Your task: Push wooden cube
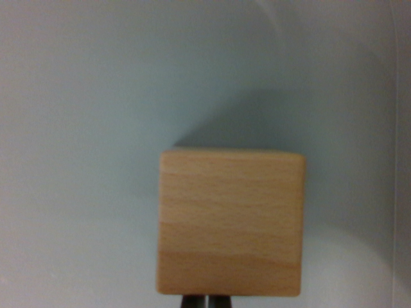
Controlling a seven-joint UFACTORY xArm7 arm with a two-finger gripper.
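Note:
A light wooden cube [230, 221] with rounded edges sits on a pale grey-blue surface, in the lower middle of the wrist view. Its near face fills much of the lower frame. Just below the cube's bottom edge, my gripper [205, 301] shows as two dark fingertips [191, 301] standing close together, with only a thin gap between them. The tips are right at the cube's near face; actual contact cannot be made out. Nothing is held between the fingers.
The pale surface [83, 128] spreads on all sides of the cube. The cube's shadow [270, 122] falls behind it toward the upper right. A faint vertical line [393, 192] runs down the wrist view's right edge.

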